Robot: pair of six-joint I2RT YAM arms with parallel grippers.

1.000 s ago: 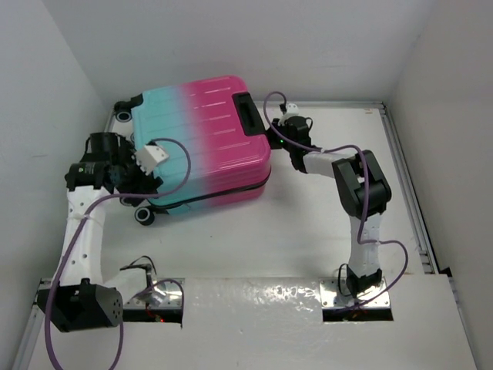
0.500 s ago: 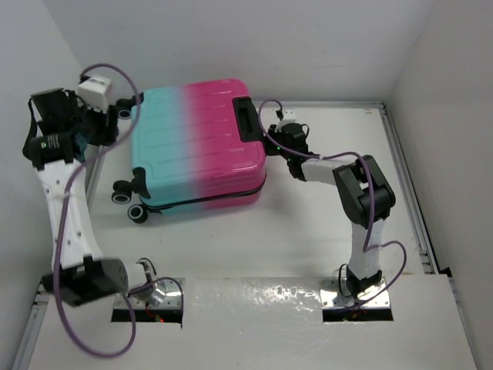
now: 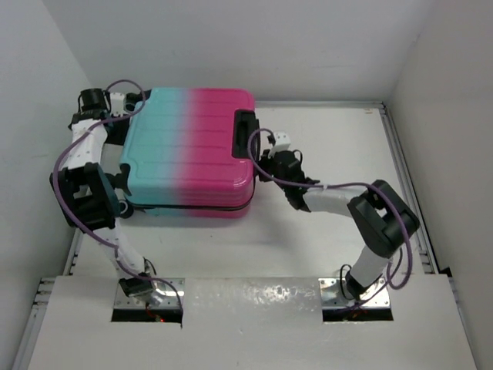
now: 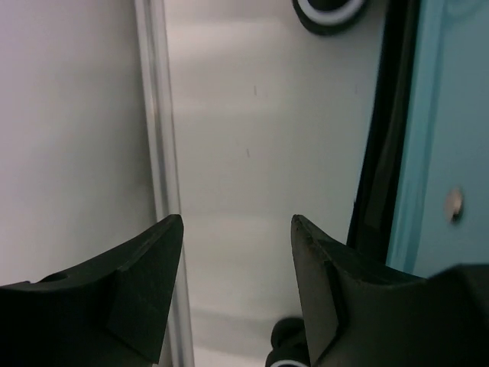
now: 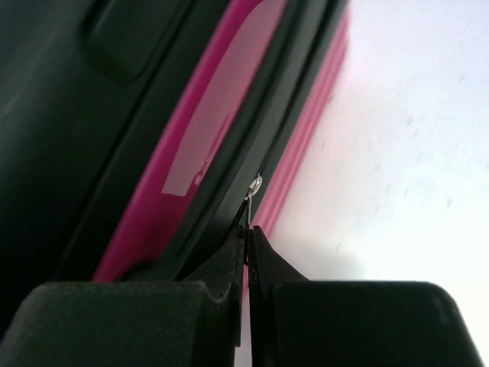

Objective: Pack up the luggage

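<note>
The luggage (image 3: 189, 150) lies flat and closed on the table, its ribbed shell teal on the left and pink on the right, black handle (image 3: 244, 132) on its right side. My right gripper (image 3: 262, 164) is at the pink side, below the handle. In the right wrist view it (image 5: 248, 235) is shut on the metal zipper pull (image 5: 251, 196) of the black zipper band on the pink shell (image 5: 221, 115). My left gripper (image 3: 117, 108) is open and empty at the back-left corner. In the left wrist view it (image 4: 237, 229) hangs over bare table beside the teal shell (image 4: 447, 138).
A metal rail (image 4: 157, 138) runs along the table's left edge, close to the left gripper. Black wheels (image 4: 330, 8) stick out from the teal end. White walls enclose the table on the left, back and right. Bare table (image 3: 331, 231) lies right and in front.
My left arm has swung from the front-left wheels up and round to the back-left corner. The luggage has turned square and shifted. My right gripper has moved nearer along the pink side.
</note>
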